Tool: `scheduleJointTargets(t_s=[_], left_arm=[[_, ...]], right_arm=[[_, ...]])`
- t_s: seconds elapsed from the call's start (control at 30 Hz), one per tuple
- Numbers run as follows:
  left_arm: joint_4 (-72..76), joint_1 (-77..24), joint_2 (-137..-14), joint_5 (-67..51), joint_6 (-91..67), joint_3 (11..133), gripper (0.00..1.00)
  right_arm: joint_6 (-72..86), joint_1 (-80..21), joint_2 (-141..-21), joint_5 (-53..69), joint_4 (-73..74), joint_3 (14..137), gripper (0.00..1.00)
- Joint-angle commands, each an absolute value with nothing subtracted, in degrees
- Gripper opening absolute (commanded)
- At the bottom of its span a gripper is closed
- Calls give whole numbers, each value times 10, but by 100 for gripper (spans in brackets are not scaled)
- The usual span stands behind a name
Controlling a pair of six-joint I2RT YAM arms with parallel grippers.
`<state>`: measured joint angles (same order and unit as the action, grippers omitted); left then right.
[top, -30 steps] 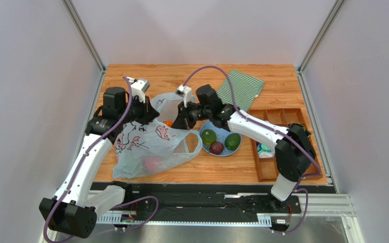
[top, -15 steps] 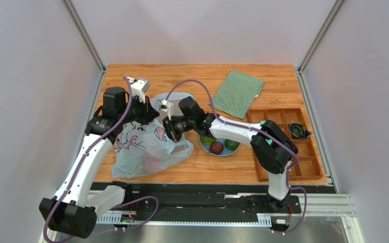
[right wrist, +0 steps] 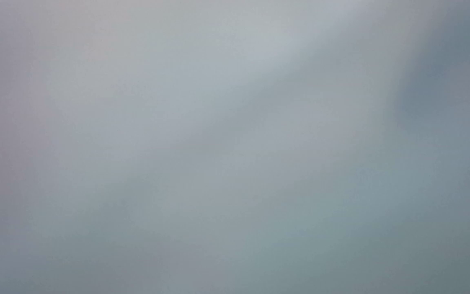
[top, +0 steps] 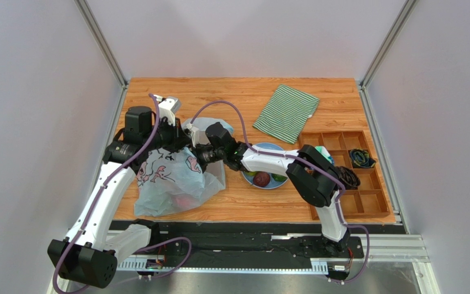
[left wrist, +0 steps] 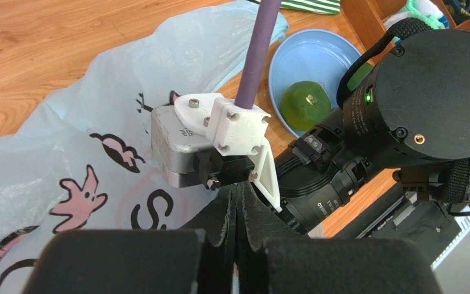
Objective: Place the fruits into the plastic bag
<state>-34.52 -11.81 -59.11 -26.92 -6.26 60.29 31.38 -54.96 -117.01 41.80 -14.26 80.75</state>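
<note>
Left gripper (top: pixel 181 138) presses its 2 fingers (left wrist: pixel 219 214) flat together on the raised rim of the plastic bag (top: pixel 170 177). The pale blue sack, printed with pink whales, lies on the wood table (top: pixel 219 92). The left wrist view shows a black mark shaped like an S on it. Right gripper (top: pixel 202 154) reaches into the bag's mouth. Film hides it, and the right wrist view is a grey-blue blur, so whether it is open or closed cannot be told. A wooden compartment tray (top: pixel 366 199) sits at right and a green striped cloth (top: pixel 286 113) lies behind. Just beside the bag, the blue plate (left wrist: pixel 299 58) carries 3 fruits: a green fruit (left wrist: pixel 305 103), a second green fruit (top: pixel 278 177) and a dark purple fruit (top: pixel 261 179). A red apple (top: pixel 184 201) shows through the film.
</note>
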Motion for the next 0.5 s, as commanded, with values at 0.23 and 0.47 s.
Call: scheduleJointTargets(t_s=[0.23,0.47], left_arm=[[-319,-116,-585,-277,-58,621,0],[-311,-116,-565,-253,-61,614,0]], right_arm=[[252,-555,-1120,378,-102,810,72],[193,-519,-1016,312,-46,745,79]])
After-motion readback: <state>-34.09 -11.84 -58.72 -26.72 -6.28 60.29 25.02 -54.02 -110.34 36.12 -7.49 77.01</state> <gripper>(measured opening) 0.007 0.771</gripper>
